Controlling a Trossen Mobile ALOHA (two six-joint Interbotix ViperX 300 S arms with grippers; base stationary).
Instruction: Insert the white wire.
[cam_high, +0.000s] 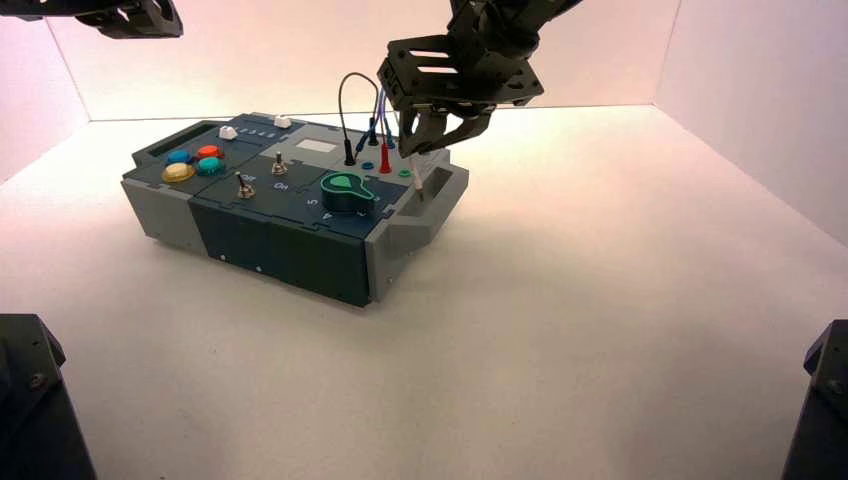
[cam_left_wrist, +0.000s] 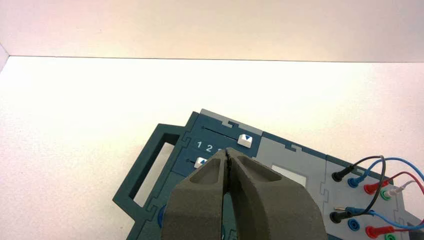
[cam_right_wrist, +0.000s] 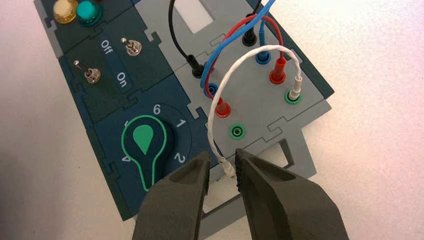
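White wire (cam_right_wrist: 227, 85) arches across the grey socket panel at the centre right of the right wrist frame. We see one of its whitish plugs seated in the green socket (cam_right_wrist: 292, 96) at the right of that panel. Its other plug (cam_right_wrist: 228, 167) hangs loose at the lower centre of the frame, in the gap between the fingers of the right tool (cam_right_wrist: 222, 172). That free plug lies below the second green socket (cam_right_wrist: 236, 131), which stands unfilled. We read the right tool as parted, its jaws standing apart on either side of the plug; we cannot tell whether either pad touches it. Red, blue and black leads cross the same panel above the white one.

From the high view, the right tool (cam_high: 425, 185) hangs over the right end of the box (cam_high: 300, 220), at upper centre of the frame, with the box resting on the pale tabletop (cam_high: 600, 330).

Left tool (cam_left_wrist: 228, 162) sits at the lower centre of the left wrist frame, its jaws pressed together with nothing between them, above the box's slider end.
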